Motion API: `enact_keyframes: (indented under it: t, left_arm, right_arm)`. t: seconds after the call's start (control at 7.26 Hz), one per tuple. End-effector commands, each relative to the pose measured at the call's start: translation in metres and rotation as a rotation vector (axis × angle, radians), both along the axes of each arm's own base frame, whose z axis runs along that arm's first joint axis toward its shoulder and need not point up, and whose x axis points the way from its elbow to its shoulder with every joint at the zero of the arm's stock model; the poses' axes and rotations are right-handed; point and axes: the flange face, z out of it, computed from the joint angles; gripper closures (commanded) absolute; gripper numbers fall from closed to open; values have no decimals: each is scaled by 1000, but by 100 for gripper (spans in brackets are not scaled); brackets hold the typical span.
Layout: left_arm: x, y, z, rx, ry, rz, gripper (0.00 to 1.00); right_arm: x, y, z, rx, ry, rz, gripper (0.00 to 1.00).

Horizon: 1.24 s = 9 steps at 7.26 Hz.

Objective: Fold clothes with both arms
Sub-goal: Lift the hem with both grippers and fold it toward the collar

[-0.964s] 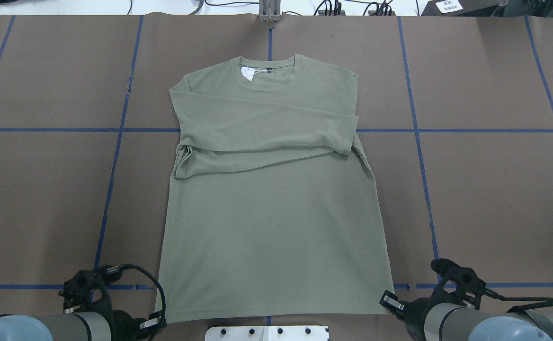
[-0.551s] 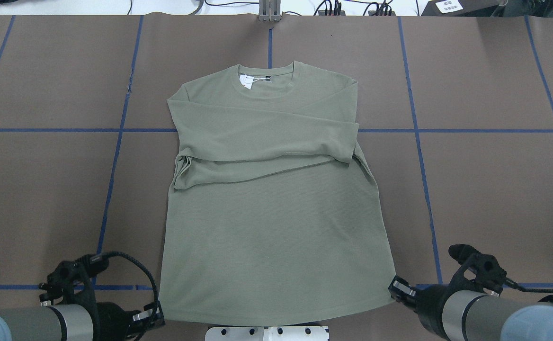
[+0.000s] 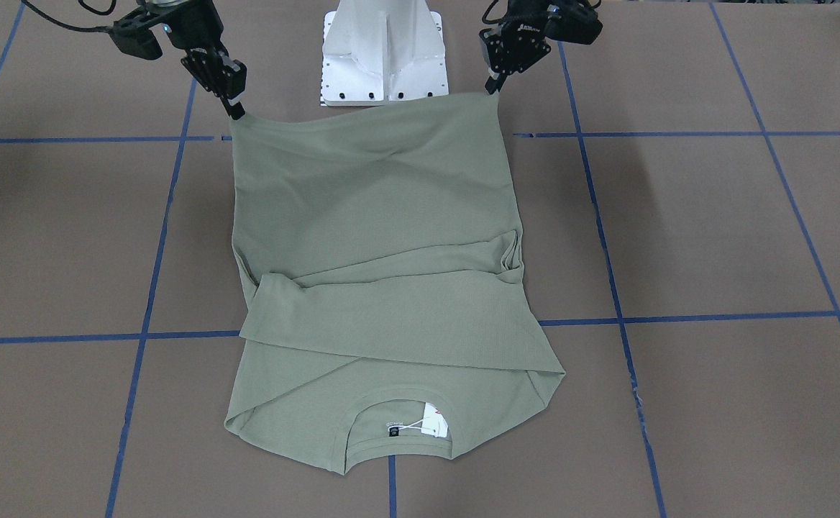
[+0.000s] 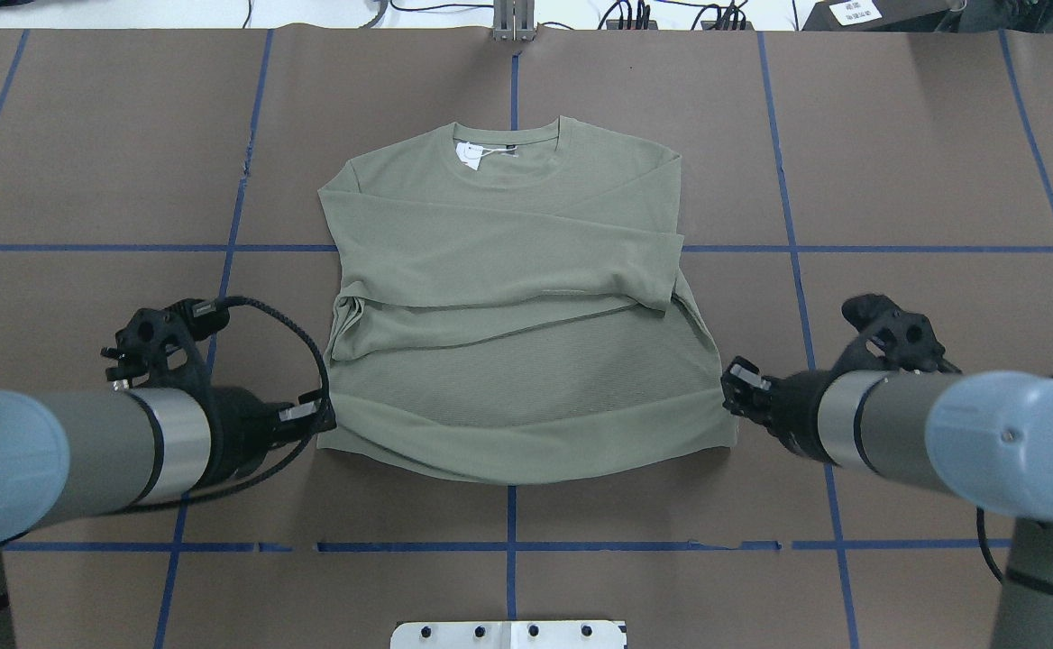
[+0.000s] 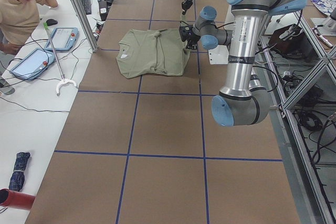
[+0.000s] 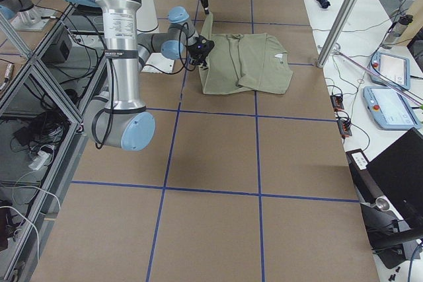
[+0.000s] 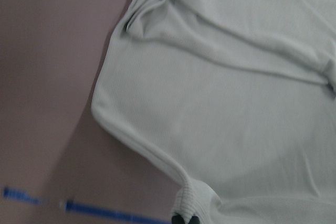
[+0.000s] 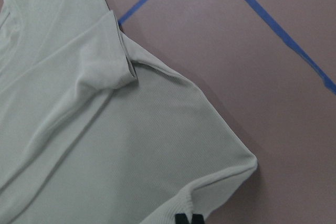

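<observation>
The sage-green shirt (image 4: 508, 270) is laid out in the middle of the brown table (image 4: 923, 144). Its collar (image 4: 507, 135) points to 12 o'clock, away from the robot, and a white hang tag (image 4: 470, 155) pokes out inside the neck. Both sleeves (image 4: 526, 261) are folded across the chest, one on top of the other, and that upper half lies flat. The hem (image 4: 517, 451) at the 6 o'clock end is up off the table and sags a bit in the middle, with a gripper on each corner. The left gripper (image 4: 326, 420) has the corner at about 8 o'clock of the shirt and the right gripper (image 4: 730, 407) has the one at about 4 o'clock. Both look clamped tight on the fabric, and the wrist cams show the knit bunched up right at the tips. Only a sliver of black shows there and the left cam is blurry, so I'm mostly trusting the front camera for the pinch. The left arm (image 4: 67, 460) comes in from roughly 9 o'clock and the right arm (image 4: 905, 433) from roughly 3. Blue tape lines (image 4: 941, 248) grid the table, and the white pedestal base (image 3: 384, 57) sits at 6 o'clock on the robot's edge. A person (image 5: 21, 9) sits at a white bench over on the 12 o'clock side.
</observation>
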Motion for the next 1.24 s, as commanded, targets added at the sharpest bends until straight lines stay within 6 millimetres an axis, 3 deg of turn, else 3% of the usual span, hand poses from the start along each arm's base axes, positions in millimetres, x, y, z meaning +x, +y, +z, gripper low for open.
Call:
enact_keyframes:
  t: [0.0,0.28,0.41,0.55,0.69,0.83,1.1]
  left_arm:
    - [0,-101,6,78,-86,-97,100]
    - [-22,-175,20,114,-152,-158,100]
    - [-18,-205,36,118,-159,-187,100]
    - [1,-241,51,125,-164,-206,100]
    - [8,-274,68,133,-175,-227,100]
    - [24,-302,86,135,-195,-235,100]
    - [41,-324,125,159,-177,-241,100]
  right_arm:
    - [4,-126,-2,-1,64,19,100]
    - [16,-220,1,28,134,52,100]
    - [7,-260,1,22,168,52,100]
    - [-12,-295,5,6,206,43,100]
    - [-29,-322,1,9,205,51,100]
    - [-47,-341,13,10,205,50,100]
    - [-65,-362,36,15,208,52,100]
